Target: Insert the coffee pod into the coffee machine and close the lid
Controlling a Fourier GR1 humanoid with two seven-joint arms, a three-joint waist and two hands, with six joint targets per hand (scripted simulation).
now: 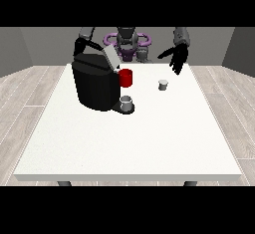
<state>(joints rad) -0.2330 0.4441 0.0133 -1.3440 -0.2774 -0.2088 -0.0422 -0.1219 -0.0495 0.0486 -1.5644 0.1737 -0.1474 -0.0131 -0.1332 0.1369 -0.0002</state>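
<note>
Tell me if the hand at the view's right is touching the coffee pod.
Apart. In the front view the hand hangs above and behind the pod, with bare white table between them.

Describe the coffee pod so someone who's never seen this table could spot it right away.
Find the big black coffee machine on the white table. The coffee pod is the small grey cylinder standing alone toward the view's right, below the hand; unlike the red pod holder and grey cup, it's apart from the machine.
</note>
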